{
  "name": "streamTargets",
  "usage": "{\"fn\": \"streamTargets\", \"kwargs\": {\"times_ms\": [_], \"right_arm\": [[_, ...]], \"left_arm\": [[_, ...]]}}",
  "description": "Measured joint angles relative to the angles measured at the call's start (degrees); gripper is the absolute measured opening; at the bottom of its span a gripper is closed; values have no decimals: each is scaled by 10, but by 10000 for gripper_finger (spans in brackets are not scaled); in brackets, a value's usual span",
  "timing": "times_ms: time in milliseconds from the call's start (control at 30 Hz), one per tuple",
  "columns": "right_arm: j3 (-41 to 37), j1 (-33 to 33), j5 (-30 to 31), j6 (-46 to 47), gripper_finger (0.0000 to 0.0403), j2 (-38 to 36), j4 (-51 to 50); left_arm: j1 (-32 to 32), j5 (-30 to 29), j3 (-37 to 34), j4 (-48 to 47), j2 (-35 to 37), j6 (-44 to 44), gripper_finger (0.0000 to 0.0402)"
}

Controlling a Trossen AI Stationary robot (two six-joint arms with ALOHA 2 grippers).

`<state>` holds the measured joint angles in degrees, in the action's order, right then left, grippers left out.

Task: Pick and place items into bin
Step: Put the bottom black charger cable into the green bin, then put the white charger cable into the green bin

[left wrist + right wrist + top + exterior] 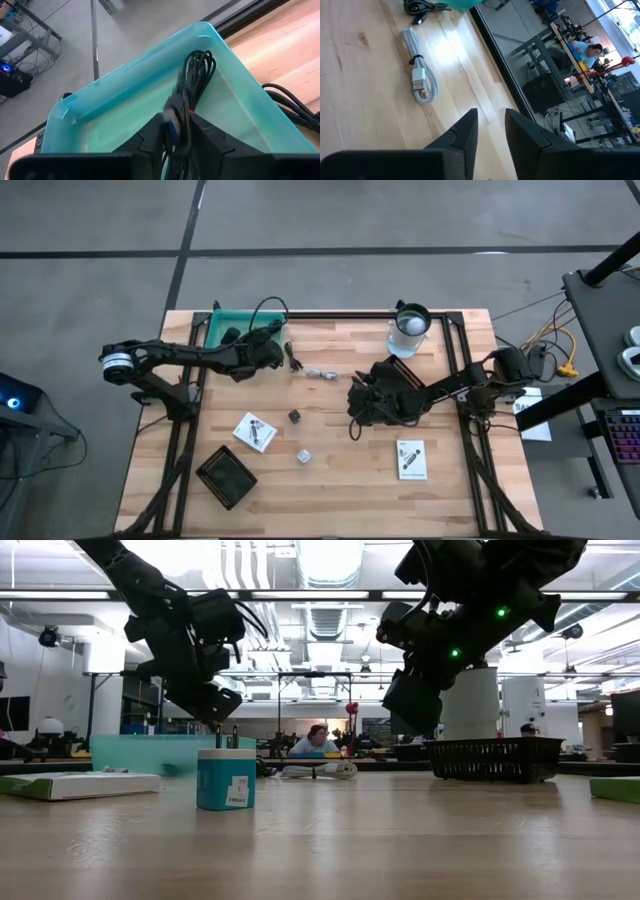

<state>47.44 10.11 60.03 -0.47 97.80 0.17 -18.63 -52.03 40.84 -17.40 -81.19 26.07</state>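
"Locating the left gripper [176,122] first: where does it sit?" asks the student.

"Above the translucent teal plastic bin [125,100] at the table's far left corner," answers the tutor. "Its two dark fingers are letting go of a coiled thin black cable bundle with a red band [197,70]. The coil is dropping into the bin, its loops reaching toward the far wall. Whether it touches the floor of the bin cannot be told."

"And the right gripper [490,117]?"

"It hovers over the middle of the light wooden table [450,490], right of centre. Its fingers are slightly spread, with nothing between them. A coiled white USB cable [422,75] lies flat on the wood ahead of it, apart from the fingertips."

"Which items lie loose on the table?"

"A second thin black cable [293,358] lies just beside the bin, near the white one. A tiny dark cube [296,416] and a tiny white cube [303,455] sit near the centre, well apart from each other. One flat white printed packet [255,431] lies to the left of the cubes, another [411,458] to their right."

"What else is shown?"

"A black mesh basket [226,476] stands at the near left, and a clear plastic cup holding a white ball [408,328] at the far edge."
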Motion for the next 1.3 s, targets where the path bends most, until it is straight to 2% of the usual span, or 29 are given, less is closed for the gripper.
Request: {"fn": "streamTargets", "kwargs": {"times_ms": [300,400,667,900,1133,1200,1300], "right_arm": [[0,0,0,0,88,0,1],[0,0,0,0,84,0,1],[0,0,0,-2,77,0,1],[0,0,0,-1,85,0,1],[0,0,0,-2,88,0,1],[0,0,0,-2,85,0,1],[0,0,0,-2,80,0,1]], "left_arm": [[0,0,0,3,0,-1,133],[0,0,0,11,0,-25,149],[0,15,0,105,0,-97,162],[0,146,-9,169,0,-168,162],[0,261,-47,309,0,-293,162],[0,312,-47,325,0,-324,162],[0,421,-47,338,-3,-349,162]]}}
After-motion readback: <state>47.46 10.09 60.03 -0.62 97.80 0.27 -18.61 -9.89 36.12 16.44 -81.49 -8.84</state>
